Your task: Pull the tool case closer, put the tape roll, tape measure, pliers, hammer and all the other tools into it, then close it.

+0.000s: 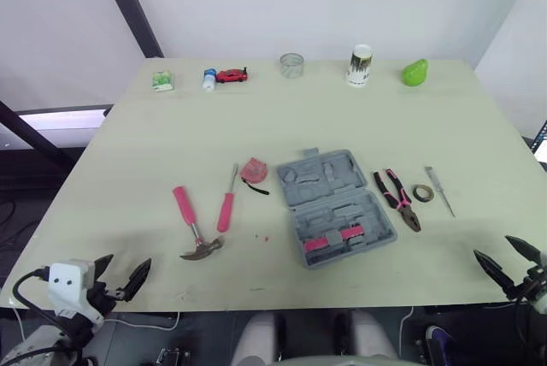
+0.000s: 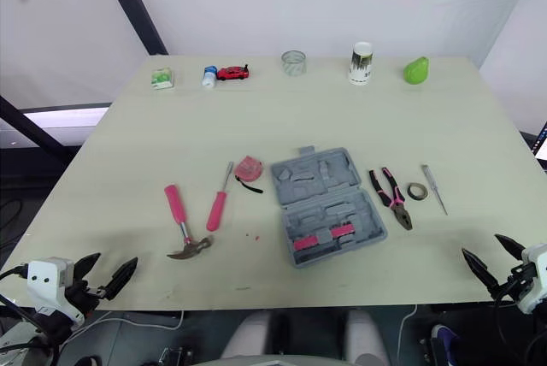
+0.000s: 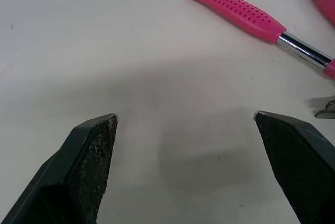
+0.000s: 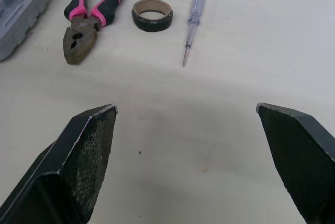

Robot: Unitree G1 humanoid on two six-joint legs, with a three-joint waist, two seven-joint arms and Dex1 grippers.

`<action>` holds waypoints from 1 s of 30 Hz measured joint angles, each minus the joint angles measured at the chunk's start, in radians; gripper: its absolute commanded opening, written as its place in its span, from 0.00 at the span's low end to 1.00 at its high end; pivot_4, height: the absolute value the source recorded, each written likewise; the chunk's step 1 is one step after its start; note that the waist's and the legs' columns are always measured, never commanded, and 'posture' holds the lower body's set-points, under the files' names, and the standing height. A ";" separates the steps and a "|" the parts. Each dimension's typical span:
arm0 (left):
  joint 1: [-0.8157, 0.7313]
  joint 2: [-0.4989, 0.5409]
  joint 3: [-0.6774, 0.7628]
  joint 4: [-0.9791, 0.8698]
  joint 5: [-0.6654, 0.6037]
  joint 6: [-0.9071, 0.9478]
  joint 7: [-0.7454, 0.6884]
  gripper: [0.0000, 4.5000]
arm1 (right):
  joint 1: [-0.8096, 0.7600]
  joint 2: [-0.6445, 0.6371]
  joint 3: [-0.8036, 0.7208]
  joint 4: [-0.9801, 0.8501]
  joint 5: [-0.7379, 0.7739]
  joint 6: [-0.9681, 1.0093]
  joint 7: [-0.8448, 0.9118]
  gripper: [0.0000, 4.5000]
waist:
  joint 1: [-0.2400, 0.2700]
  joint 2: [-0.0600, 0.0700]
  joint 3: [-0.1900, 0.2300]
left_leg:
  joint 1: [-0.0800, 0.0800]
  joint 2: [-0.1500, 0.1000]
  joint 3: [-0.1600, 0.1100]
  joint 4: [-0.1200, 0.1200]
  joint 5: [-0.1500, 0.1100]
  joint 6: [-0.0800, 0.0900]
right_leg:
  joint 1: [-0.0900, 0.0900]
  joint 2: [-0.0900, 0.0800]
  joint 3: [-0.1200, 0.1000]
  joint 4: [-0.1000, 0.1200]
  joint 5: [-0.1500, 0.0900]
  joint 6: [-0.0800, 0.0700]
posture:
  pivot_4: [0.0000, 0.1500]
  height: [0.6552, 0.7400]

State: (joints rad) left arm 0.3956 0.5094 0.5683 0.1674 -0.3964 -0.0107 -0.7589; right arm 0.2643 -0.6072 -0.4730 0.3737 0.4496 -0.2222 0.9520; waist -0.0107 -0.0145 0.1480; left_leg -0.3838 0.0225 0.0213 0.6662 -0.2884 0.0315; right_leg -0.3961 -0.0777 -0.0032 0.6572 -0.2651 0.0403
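The grey tool case (image 1: pixel 335 206) lies open and flat near the middle of the worktop (image 1: pixel 128 152), turned at an angle, with a pink-and-grey piece in its nearer half. It is well apart from both arms.

To its left, the pink tape measure (image 1: pixel 255 171) sits just beside the case's far left corner. Further left lie a pink-handled screwdriver (image 1: pixel 227 202) and the pink-handled hammer (image 1: pixel 193 226), whose head points toward the near edge. To the right of the case are the pink-and-black pliers (image 1: pixel 398 198), jaws toward the near edge. Next come the dark tape roll (image 1: pixel 423 193), just beside the pliers, and a clear-handled tester screwdriver (image 1: pixel 440 190).

Along the far edge stand a small green box (image 1: pixel 162 81), a blue-capped bottle (image 1: pixel 208 80) touching or nearly touching a red toy car (image 1: pixel 231 75), a clear cup (image 1: pixel 291 65), a white can (image 1: pixel 361 66) and a green pear-shaped object (image 1: pixel 415 73).

The left pincer (image 1: pixel 124 270) hangs at the near left corner with its fingers spread wide and nothing between them, the hammer handle just ahead of it. The right pincer (image 1: pixel 491 246) is at the near right corner, equally wide open and empty, facing the pliers, tape roll and tester screwdriver
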 measured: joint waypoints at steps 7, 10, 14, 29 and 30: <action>-0.009 0.006 0.000 0.002 0.000 0.000 -0.003 0.99 | 0.015 0.001 0.000 -0.008 0.000 0.000 -0.009 1.00 | 0.000 0.000 0.000 | 0.000 0.000 0.000 0.000 0.000 0.000 | 0.000 0.000 0.000 0.000 0.000 0.000 | 1.00 1.00; -0.010 0.006 0.000 0.002 0.000 0.000 -0.004 0.99 | 0.024 0.005 0.000 -0.038 0.000 0.008 -0.024 1.00 | 0.000 0.000 0.000 | 0.000 0.000 0.000 0.000 0.000 0.000 | 0.000 0.000 0.000 0.000 0.000 0.000 | 1.00 1.00; -0.011 0.008 0.000 0.002 -0.001 0.000 -0.005 0.99 | 0.025 0.007 0.000 -0.075 0.000 0.031 -0.047 1.00 | -0.001 0.000 0.000 | 0.000 0.000 0.000 0.000 0.000 0.000 | 0.000 0.000 0.000 0.000 0.000 0.000 | 1.00 1.00; -0.087 0.087 -0.024 -0.143 -0.124 0.140 -0.094 0.99 | -0.023 -0.010 0.089 -0.360 -0.016 0.224 -0.117 1.00 | 0.001 0.001 0.000 | 0.000 0.000 0.000 0.001 0.000 0.000 | 0.000 0.000 0.000 0.000 0.000 0.000 | 1.00 1.00; -0.091 0.088 -0.029 -0.150 -0.126 0.143 -0.096 0.99 | -0.030 -0.011 0.094 -0.366 -0.018 0.231 -0.120 1.00 | 0.000 0.000 0.000 | 0.000 0.000 0.000 0.001 0.000 0.000 | 0.000 0.000 0.000 0.000 0.000 0.000 | 1.00 1.00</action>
State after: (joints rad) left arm 0.3046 0.5979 0.5392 0.0176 -0.5223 0.1322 -0.8549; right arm 0.2342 -0.6184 -0.3793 0.0075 0.4315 0.0087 0.8317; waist -0.0104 -0.0141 0.1481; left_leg -0.3843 0.0224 0.0212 0.6668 -0.2883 0.0316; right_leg -0.3962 -0.0776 -0.0035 0.6573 -0.2650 0.0404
